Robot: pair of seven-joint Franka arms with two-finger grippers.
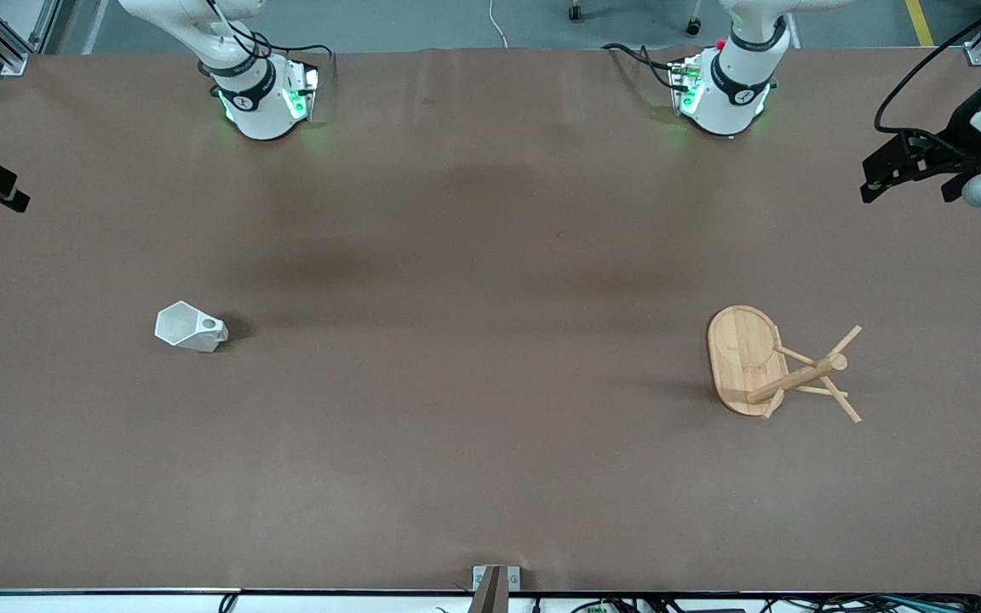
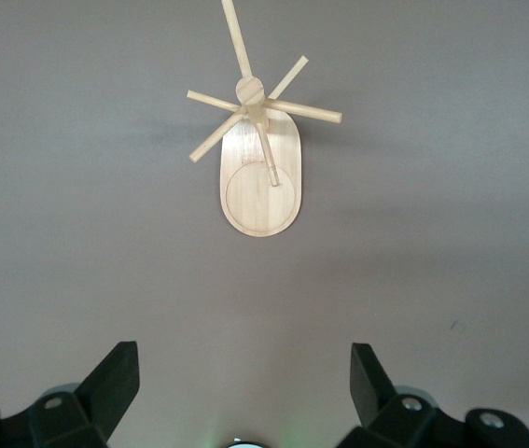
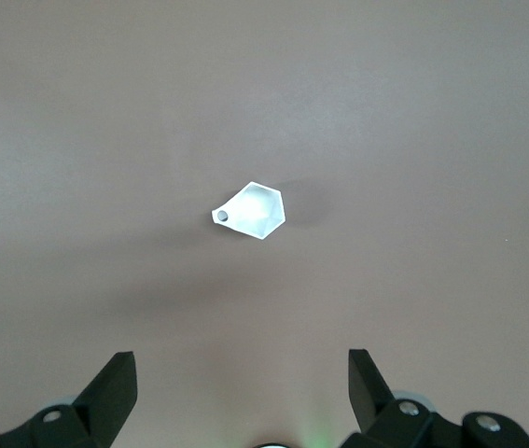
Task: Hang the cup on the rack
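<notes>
Bamboo and pale, the rack lies nearest the front camera, toward the left arm's end of the surface, standing on its oval base with the round post up and thin pegs angling out from it; a faint mark shows on the base, too small to read. At much the same depth, well apart toward the right arm's end, the white faceted cup sits on the bare brown surface, its flat handle with the round hole pointing toward the rack's end. No readable brand or label shows on either thing. Both arms are raised high and wait: their bases show along the top edge of the front view, and their grippers at its sides. From the left wrist view, the left tool hangs over the surface with the rack in sight beneath it, its two black fingers spread wide with nothing between them. From the right wrist view, the right tool hangs over the surface above the cup, its fingers likewise spread wide and empty.
</notes>
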